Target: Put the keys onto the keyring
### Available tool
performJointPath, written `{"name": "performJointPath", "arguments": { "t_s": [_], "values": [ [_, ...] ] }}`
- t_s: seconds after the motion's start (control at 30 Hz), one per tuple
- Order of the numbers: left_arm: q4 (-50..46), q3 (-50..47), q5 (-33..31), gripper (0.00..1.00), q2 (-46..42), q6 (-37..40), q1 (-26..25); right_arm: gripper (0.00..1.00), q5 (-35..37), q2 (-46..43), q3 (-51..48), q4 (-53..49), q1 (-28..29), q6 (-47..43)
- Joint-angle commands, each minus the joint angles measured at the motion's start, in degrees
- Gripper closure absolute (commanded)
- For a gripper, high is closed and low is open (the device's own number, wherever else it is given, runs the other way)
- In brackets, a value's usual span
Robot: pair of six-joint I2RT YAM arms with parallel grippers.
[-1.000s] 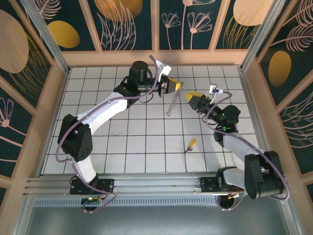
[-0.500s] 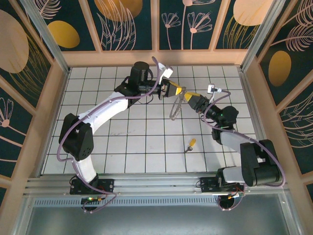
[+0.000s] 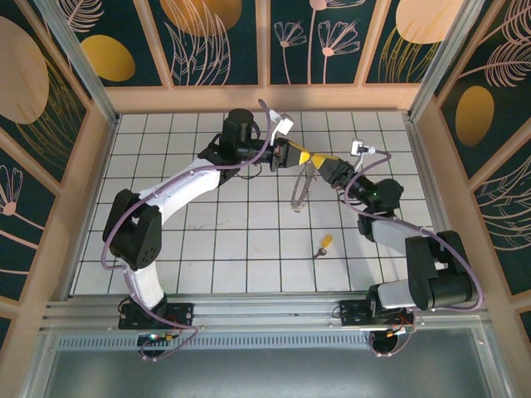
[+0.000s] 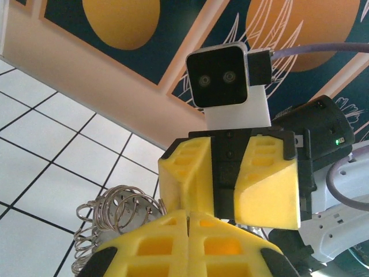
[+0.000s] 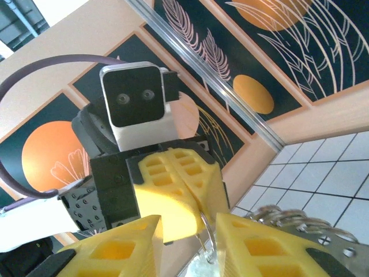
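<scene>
The keyring [image 3: 299, 189], a silvery coiled loop, hangs over the middle tiles from my left gripper [image 3: 305, 157], which is shut on its thin wire. My right gripper [image 3: 322, 163] meets the left one tip to tip. Its jaws are open, with a gap around the left fingertips and the wire. In the left wrist view my shut gripper [image 4: 189, 218] has the keyring [image 4: 112, 216] to its left and the right fingers [image 4: 268, 184] facing it. In the right wrist view the keyring [image 5: 300, 222] shows behind my right gripper [image 5: 187, 231]. A small tool, with a yellow-orange handle, lies on the floor.
The white tiled floor [image 3: 224, 240] is boxed in by wooden walls [image 3: 265, 98] with dark floral panels. An aluminium rail [image 3: 249, 308] runs along the near edge by the arm bases.
My right gripper has moved left to the left gripper's tip and its jaws have narrowed. The left gripper has shifted slightly toward the near edge with the keyring. The small tool has not moved.
</scene>
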Motion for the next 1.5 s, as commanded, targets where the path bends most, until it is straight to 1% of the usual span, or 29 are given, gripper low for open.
{"name": "performJointPath", "arguments": {
  "t_s": [0.0, 0.4, 0.47, 0.53, 0.7, 0.83, 0.87, 0.9, 0.97, 1.03, 1.07, 1.1, 1.17, 1.23, 1.27, 1.47],
  "values": [
    [5.51, -0.6, 2.07, 1.0, 0.08, -2.29, 0.2, 0.69, 0.12, 1.11, 2.0, 3.45, 0.79, 0.11],
    [6.31, -0.87, 2.25, 1.0, -0.14, -2.61, 0.24, 0.7, 0.91, 3.32, 1.34, 4.16, 1.24, -0.21],
    [6.34, -0.86, 2.29, 1.0, -0.01, -2.62, 0.21, 0.73, 0.88, 3.43, 1.55, 4.34, 1.31, -0.07],
    [6.43, -0.87, 2.34, 1.0, 0.03, -2.63, 0.2, 0.78, 0.66, 3.54, 1.82, 4.26, 1.47, -0.18],
    [7.23, -0.69, 2.21, 1.0, 0.33, -3.35, 0.2, 0.99, -0.05, 4.16, 2.66, 4.16, 2.19, -0.38],
    [9.48, -0.99, 1.63, 1.0, 0.28, -5.36, 0.2, 1.0, 0.48, 4.52, 2.88, 4.41, 2.39, -0.46],
    [10.6, -1.48, 0.9, 0.96, -0.09, -6.57, 0.23, 1.0, 0.81, 4.59, 2.88, 4.51, 2.37, -0.55],
    [12.03, -2.21, -0.04, 0.85, -0.54, -7.62, 0.24, 1.0, 1.39, 4.6, 2.8, 4.6, 2.33, -0.49],
    [15.34, -4.63, -3.96, 0.63, -2.39, -9.7, 0.22, 1.0, 2.77, 4.82, 2.63, 5.22, 2.16, -0.08],
    [18.36, -7.33, -7.32, 0.52, -4.5, -11.57, 0.37, 1.0, 3.65, 5.37, 2.7, 6.53, 2.01, 0.81],
    [20.06, -8.85, -9.36, 0.49, -5.73, -12.66, 0.52, 1.0, 4.29, 5.59, 2.7, 7.18, 1.9, 1.38],
    [21.6, -10.53, -11.25, 0.47, -6.19, -13.48, 0.64, 1.0, 4.73, 5.81, 2.71, 7.76, 1.94, 1.75],
    [25.53, -14.8, -16.7, 0.44, -10.15, -15.26, 0.73, 1.0, 6.09, 6.2, 2.69, 8.77, 1.97, 2.76],
    [28.53, -18.29, -20.74, 0.45, -11.83, -16.78, 0.93, 1.0, 7.06, 6.96, 2.88, 10.43, 1.97, 3.97],
    [29.86, -19.57, -21.73, 0.46, -12.21, -17.47, 0.9, 1.0, 7.52, 7.37, 2.97, 11.31, 2.01, 4.7],
    [37.15, -22.87, -20.63, 0.57, -10.16, -21.99, 0.92, 1.0, 10.02, 9.75, 3.83, 14.97, 2.96, 7.26]
  ]
}}
